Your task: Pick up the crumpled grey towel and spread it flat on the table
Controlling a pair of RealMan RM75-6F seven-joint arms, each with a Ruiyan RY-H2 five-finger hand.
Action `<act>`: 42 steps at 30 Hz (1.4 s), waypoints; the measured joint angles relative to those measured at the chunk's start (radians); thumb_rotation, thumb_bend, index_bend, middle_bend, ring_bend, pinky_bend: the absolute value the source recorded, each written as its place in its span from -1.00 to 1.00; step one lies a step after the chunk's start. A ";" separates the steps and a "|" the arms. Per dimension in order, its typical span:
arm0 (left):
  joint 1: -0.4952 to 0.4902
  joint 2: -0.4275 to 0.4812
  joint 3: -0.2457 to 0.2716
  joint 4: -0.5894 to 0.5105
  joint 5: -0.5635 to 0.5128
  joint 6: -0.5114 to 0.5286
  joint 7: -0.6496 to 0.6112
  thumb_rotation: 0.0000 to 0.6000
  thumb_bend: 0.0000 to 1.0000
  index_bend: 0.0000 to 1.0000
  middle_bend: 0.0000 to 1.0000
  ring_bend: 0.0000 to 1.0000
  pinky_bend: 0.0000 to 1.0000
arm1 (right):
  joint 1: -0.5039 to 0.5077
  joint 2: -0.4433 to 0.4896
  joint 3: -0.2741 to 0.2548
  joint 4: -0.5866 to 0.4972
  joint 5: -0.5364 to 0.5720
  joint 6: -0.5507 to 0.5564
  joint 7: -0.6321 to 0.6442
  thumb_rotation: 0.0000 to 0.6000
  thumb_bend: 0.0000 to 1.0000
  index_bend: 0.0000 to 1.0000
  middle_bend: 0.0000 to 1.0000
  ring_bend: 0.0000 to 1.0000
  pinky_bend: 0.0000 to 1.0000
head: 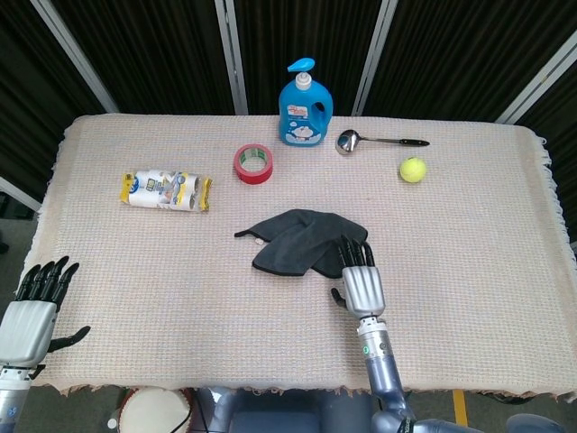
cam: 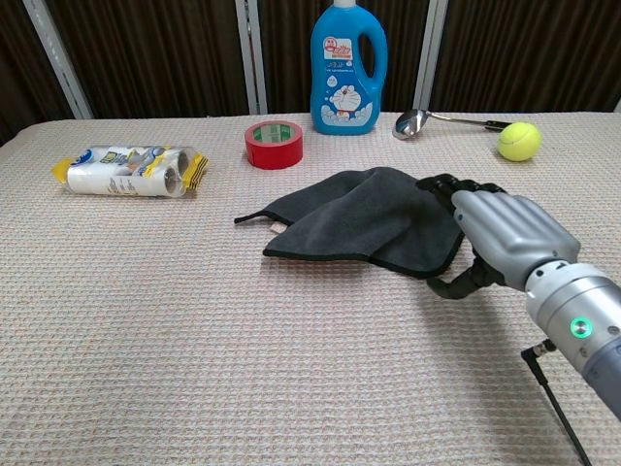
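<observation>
Towel: the crumpled dark grey microfibre towel (head: 305,242) lay folded over itself near the middle of the tabletop (head: 487,234), with a small tag corner pointing toward the robot's left.
Right hand: the silver-backed right hand (head: 359,281) hung at the towel's near right edge, palm down, its black fingers (cam: 448,184) extended over the hem and spread apart, the thumb apart below; it grasped nothing.
Contact: whether the fingertips touched the cloth could not be told from either view.
Left hand: the left hand (head: 32,311) sat at the near left edge of the tabletop, well apart from the towel, fingers released and straight, holding nothing.
Step in hand: judged as the reach for a first pinch on the towel's edge.
Doing it well: the pinch should take only the top layer at a corner, not both folded layers, so the cloth can open when lifted.
Support: the left hand would probably need to take the opposite corner, so the cloth can be drawn taut before lowering.
Nearby: the red roll of tape (head: 253,163), the blue detergent bottle (head: 305,105), the metal ladle (head: 374,141), the yellow-green tennis ball (head: 413,170) and the yellow-ended plastic packet (head: 166,190) lay farther back; spreading toward the near side looked safer.
</observation>
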 measured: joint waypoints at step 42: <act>-0.003 -0.015 -0.012 0.016 -0.040 -0.012 -0.001 1.00 -1.00 -1.00 -1.00 -1.00 -0.98 | 0.134 -0.191 0.033 0.423 0.027 -0.010 0.131 1.00 -0.40 -1.00 -1.00 -1.00 -0.91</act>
